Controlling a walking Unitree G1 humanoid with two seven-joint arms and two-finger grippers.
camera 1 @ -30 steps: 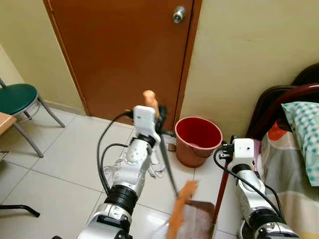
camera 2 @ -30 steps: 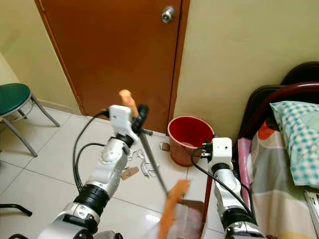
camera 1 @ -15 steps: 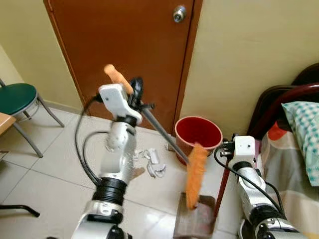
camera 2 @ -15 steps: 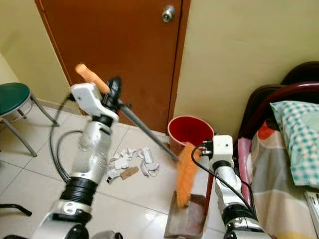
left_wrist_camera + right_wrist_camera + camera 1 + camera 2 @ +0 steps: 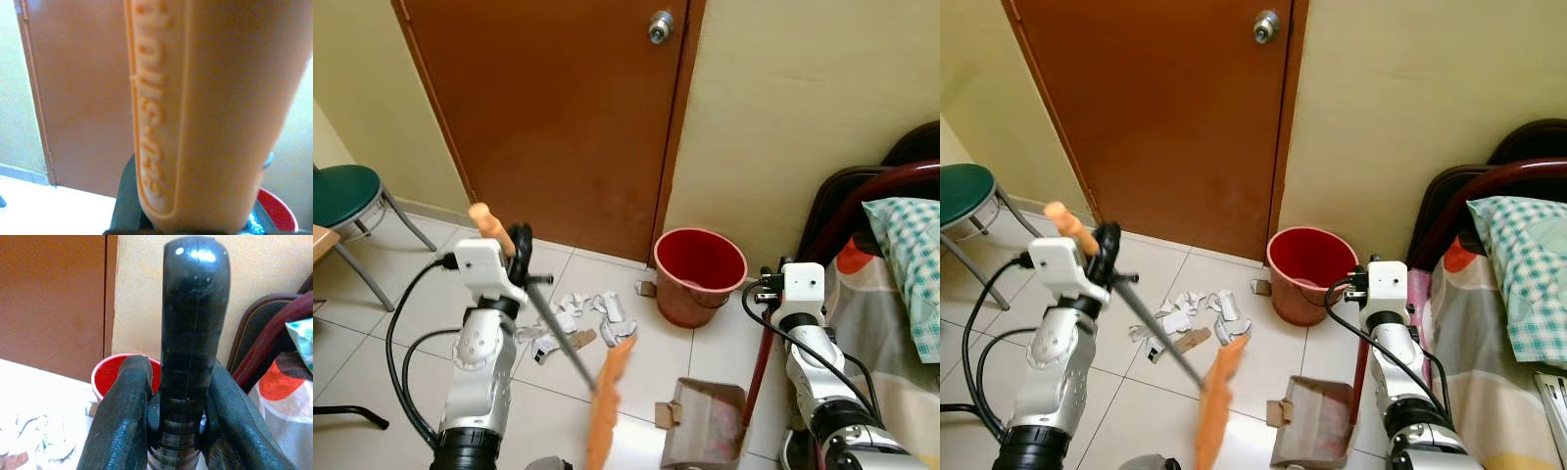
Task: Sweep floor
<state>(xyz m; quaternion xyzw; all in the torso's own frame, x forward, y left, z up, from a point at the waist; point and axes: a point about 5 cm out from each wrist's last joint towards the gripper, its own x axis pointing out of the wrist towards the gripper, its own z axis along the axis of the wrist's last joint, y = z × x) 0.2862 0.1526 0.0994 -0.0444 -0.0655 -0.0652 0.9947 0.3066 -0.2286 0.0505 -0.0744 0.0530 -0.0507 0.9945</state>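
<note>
On the tiled floor by your brown door, left hand grips the broom, right hand clamps the dustpan handle.

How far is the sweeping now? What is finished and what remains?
Done: one cardboard scrap lies at the mouth of the dustpan. In hand: the left hand grips the orange broom, its bristles raised beside the pan; the right hand holds the dustpan handle upright. Left: the pile of paper scraps in front of the door is unswept, and nothing has gone into the red bucket yet.
</note>
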